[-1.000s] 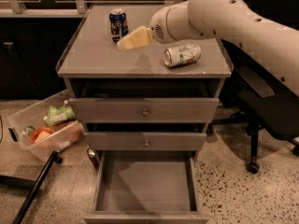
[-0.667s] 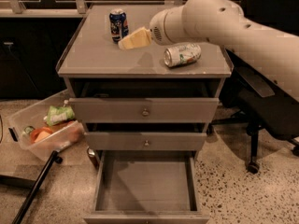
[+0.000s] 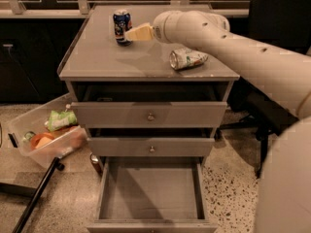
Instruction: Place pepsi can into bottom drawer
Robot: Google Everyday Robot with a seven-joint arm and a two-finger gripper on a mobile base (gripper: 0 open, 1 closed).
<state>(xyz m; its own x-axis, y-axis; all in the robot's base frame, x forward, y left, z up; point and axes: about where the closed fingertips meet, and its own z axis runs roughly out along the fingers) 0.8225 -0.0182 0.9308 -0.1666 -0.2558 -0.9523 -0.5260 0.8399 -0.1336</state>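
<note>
The gripper [image 3: 138,32] is hovering above the cabinet top [image 3: 97,57], pointing at the upright pepsi can [image 3: 122,25] just beside it, probably lining up a grasp. Whether it is wide or narrow, I cannot tell. Below, the bottom drawer [image 3: 150,188] is sitting pulled out, waiting to receive the can.

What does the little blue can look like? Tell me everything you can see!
The pepsi can is small and dark blue, with a red, white and blue logo and a silvery top. It stands upright near the back of the grey cabinet top. The gripper is close beside it; I cannot tell if they touch.
</note>
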